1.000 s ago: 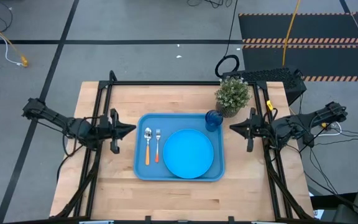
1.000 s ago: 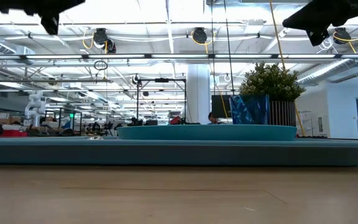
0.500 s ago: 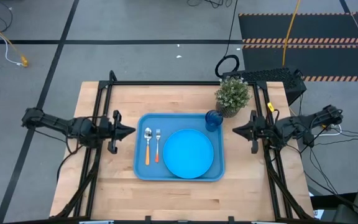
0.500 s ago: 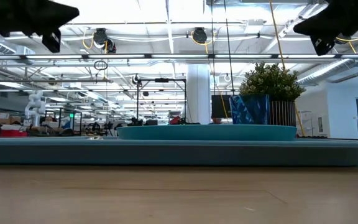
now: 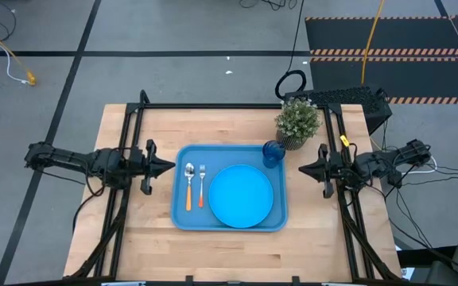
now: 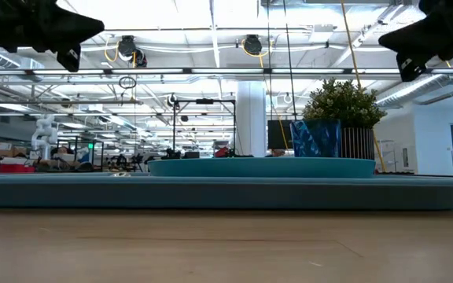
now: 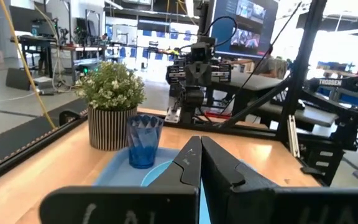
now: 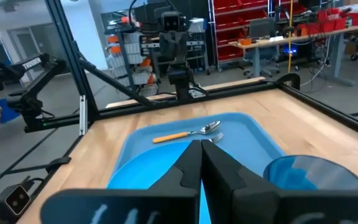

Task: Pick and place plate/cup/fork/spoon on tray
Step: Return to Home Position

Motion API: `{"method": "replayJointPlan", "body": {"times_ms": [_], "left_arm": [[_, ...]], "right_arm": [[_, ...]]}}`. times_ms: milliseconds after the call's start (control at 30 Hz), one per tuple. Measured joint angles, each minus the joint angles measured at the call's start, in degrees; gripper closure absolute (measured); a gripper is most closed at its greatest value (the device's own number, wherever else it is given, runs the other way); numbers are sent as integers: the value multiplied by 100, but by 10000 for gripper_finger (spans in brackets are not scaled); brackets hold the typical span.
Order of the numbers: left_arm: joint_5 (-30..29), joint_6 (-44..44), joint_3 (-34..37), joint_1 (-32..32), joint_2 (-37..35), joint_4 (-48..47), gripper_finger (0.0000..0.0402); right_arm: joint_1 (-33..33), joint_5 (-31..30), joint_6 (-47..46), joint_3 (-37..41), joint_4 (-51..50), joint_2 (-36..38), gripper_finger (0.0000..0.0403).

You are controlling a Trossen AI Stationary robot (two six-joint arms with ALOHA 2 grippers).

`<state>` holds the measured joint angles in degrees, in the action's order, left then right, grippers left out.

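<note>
The left hand [image 5: 168, 165] is hanging above the tabletop [image 5: 149, 246], its fingers pressed together on nothing and pointing at the tray [image 5: 180, 221], whose left rim is lying just beside the fingertips. Judging from that, the retreat to home calls for drawing this arm straight back along its own line. It should be lifting rather than dipping, so that nothing is catching the raised rim and nudging the tray askew.

On the tray everything is sitting in place. The spoon [image 5: 189, 187] and the fork [image 5: 202, 184] are lying side by side near the left end, handles toward the front edge. The plate [image 5: 241, 195] is filling the middle and right, and the cup [image 5: 273, 152] is standing upright in the far right corner. A potted plant [image 5: 296, 121] is standing on the tabletop just beyond the cup.

The right hand [image 5: 300, 169] is facing the tray from the other side, a little clear of its right rim, fingers likewise together and holding nothing. The cup and the plant are the nearest things to it, so the safe course, as I judge it, is pulling back outward without swinging toward the far edge. The low view is showing both hands well above the tray, which is leaving good clearance. Slow, level motion should be enough.
</note>
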<state>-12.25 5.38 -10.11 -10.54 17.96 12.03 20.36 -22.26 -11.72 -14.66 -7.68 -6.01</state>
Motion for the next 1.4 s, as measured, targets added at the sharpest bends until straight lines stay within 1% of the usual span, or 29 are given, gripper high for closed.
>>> {"method": "replayJointPlan", "body": {"times_ms": [200,300,400,500,633,767,833,900,967,1067,1267,1333,1400], "left_arm": [[47,91,234,130,-14,75,397],[234,159,444,241,-14,347,399],[459,210,573,402,-16,573,398],[618,254,636,587,-14,602,397],[903,363,660,837,-16,602,398],[1149,392,660,1022,-16,621,398],[1228,420,660,1072,-10,619,399],[1234,420,661,1102,-3,609,396],[1235,418,662,1130,-3,608,395],[1235,433,662,1166,-3,603,398],[1229,484,793,1170,-4,639,398],[1199,552,965,1171,-3,821,399],[1176,579,957,1171,6,849,396]], "right_arm": [[0,-2,80,444,421,51,403],[-2,5,209,503,524,51,403],[-41,278,338,556,720,51,403],[-169,559,345,558,736,51,403],[-386,613,378,560,707,51,403],[-620,910,381,570,712,51,403],[-724,910,354,667,761,53,403],[-828,905,347,843,877,49,403],[-937,915,347,1075,1242,49,403],[-1101,1168,299,1344,1772,46,403],[-1364,1478,231,1354,1669,33,403],[-1443,1502,215,1354,1709,33,403],[-1514,1506,200,1357,1639,13,403]]}}
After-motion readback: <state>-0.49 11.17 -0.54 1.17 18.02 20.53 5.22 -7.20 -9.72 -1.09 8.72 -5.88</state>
